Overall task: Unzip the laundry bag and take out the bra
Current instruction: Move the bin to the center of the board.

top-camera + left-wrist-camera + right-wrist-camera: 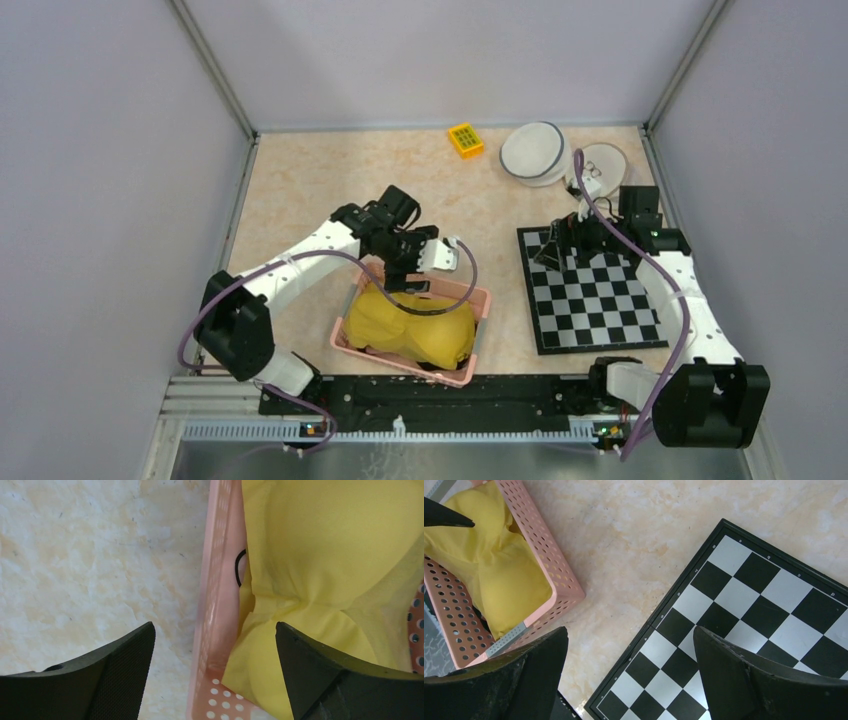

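Status: bra lay in pink basket, well apart from white laundry bag at far edge. Removal judged done; zip state n/a (too small). Left gripper wide, empty, over basket wall. Right gripper wide, empty, over chessboard.

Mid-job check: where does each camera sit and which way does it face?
Top external: fixed above and behind the arms, looking down on the beige table; both arms show, left gripper over the pink perforated basket, right gripper over the black-and-white chessboard.
Left wrist: on the left arm, looking down at the basket wall and the yellow bra; its open fingers show.
Right wrist: looking down at the chessboard's corner; open fingers show.
Shared: basket and bra appear in all three.
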`<state>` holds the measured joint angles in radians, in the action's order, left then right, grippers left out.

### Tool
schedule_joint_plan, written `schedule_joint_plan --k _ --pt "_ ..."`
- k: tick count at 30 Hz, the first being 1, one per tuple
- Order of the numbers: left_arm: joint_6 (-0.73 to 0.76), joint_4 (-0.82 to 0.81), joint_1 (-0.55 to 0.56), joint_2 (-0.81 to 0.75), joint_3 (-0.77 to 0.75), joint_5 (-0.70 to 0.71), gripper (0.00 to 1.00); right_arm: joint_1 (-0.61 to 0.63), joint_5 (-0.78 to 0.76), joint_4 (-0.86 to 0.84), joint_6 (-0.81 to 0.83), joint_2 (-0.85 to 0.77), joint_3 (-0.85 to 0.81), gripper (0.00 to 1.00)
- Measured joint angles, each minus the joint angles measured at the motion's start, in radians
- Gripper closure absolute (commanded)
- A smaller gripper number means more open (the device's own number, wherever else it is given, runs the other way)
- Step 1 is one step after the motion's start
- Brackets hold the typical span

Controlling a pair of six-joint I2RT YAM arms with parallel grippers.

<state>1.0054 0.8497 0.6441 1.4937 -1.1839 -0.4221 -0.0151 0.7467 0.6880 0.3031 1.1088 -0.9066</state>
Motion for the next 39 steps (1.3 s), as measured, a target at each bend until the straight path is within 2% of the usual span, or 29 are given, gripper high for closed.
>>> schedule_joint_plan --k 6,15,19,22,27,32,39 --pt "0.035 -0.088 0.037 0.053 0.008 0.054 0.43 0.000 -0.024 -0.003 0.000 -0.034 0.028 0.06" --pt "0.032 -0.110 0.024 0.086 0.050 0.117 0.80 0.000 -0.043 -0.016 -0.002 -0.039 0.045 0.06" --pt "0.015 -0.112 -0.031 0.086 0.061 0.105 0.88 0.000 -0.044 -0.018 -0.002 -0.039 0.045 0.06" --pt "-0.008 -0.114 -0.137 0.087 0.060 0.090 1.00 0.000 -0.045 -0.023 -0.004 -0.040 0.051 0.06" --pt "-0.061 -0.130 -0.337 0.126 0.016 0.095 1.00 0.000 -0.046 -0.030 -0.009 -0.040 0.062 0.06" --pt "-0.145 -0.179 -0.515 0.234 -0.095 0.114 1.00 0.000 -0.046 -0.033 -0.010 -0.040 0.062 0.06" --pt "-0.346 -0.216 -0.754 0.438 -0.347 0.151 1.00 0.000 -0.048 -0.037 -0.010 -0.039 0.062 0.06"
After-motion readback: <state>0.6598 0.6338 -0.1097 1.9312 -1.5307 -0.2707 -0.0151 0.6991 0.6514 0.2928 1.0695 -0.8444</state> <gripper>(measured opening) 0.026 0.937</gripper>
